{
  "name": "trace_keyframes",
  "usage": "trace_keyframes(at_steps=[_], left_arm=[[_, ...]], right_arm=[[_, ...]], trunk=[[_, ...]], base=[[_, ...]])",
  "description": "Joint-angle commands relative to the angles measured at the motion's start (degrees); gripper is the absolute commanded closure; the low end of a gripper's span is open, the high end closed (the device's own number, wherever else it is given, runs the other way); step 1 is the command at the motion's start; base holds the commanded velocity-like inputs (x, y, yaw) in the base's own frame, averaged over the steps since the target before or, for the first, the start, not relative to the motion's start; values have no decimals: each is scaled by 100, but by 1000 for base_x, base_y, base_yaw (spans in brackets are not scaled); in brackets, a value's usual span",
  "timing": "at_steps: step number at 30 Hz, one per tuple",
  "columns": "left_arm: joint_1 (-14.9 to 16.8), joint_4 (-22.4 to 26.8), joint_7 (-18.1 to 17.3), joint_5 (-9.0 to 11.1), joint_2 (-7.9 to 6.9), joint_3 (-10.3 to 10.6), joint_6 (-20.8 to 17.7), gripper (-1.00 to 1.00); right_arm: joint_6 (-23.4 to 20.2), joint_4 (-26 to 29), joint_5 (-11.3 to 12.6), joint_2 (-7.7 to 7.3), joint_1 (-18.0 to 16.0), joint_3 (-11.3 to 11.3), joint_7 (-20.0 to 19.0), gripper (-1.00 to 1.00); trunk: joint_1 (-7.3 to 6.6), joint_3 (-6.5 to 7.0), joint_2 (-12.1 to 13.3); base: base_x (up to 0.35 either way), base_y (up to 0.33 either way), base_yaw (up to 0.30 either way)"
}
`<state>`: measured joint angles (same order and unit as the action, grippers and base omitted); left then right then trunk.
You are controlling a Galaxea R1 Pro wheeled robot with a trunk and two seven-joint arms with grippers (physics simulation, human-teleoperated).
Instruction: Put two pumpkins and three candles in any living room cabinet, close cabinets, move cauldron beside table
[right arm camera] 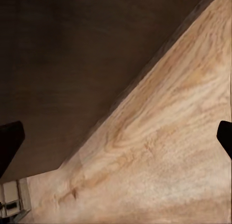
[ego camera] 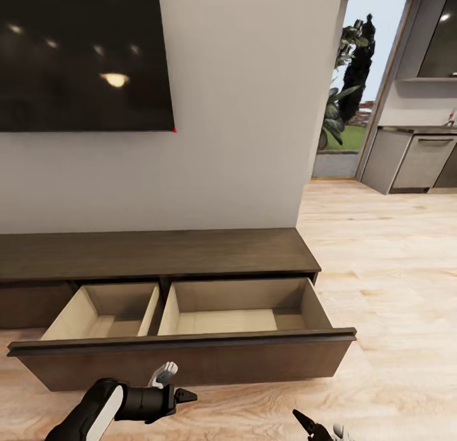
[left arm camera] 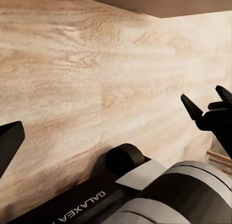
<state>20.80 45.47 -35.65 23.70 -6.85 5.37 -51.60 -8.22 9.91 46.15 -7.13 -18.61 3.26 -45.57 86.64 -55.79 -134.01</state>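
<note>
Both grippers, left gripper (ego camera: 171,387) and right gripper (ego camera: 317,426), hang spread and empty before the cabinet (ego camera: 190,358).

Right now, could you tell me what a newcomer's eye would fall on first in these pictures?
Most striking is the dark-brown cabinet against the wall, its wide drawer pulled out over the wood floor, showing two pale compartments with nothing inside. Above it at upper left hangs a large black screen. Both arms sit low in front, left end effector and right end effector holding nothing.
</note>
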Motion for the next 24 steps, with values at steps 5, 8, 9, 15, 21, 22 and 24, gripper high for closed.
trace_keyframes(at_steps=[5,8,9,15,21,22,24], left_arm=[[3,-159,359,-2,51,110,40,-100],[-3,-188,444,-5,108,184,104,-100],[-4,-192,451,-3,112,196,108,-100],[-5,-637,618,-27,136,262,364,-100],[-3,-843,814,-31,165,263,709,-100],[-4,-847,824,-32,165,263,717,-100],[-4,-851,832,-32,166,263,725,-100]], right_arm=[[158,23,-539,6,-2,33,-38,-100],[174,62,-642,9,-2,34,-27,-100],[166,64,-645,9,-4,34,-22,-100],[108,69,-659,10,-2,32,-14,-100],[114,72,-669,2,-2,29,-29,-100],[118,72,-669,2,-2,28,-36,-100],[122,72,-669,2,-3,28,-45,-100]], trunk=[[-112,85,200],[-177,139,320],[-199,157,360],[-331,265,601],[-463,372,842],[-485,390,882],[-529,426,962]], base=[[0,0,0],[0,0,0],[0,0,0],[0,0,0],[0,0,0],[0,0,0],[0,0,0]])
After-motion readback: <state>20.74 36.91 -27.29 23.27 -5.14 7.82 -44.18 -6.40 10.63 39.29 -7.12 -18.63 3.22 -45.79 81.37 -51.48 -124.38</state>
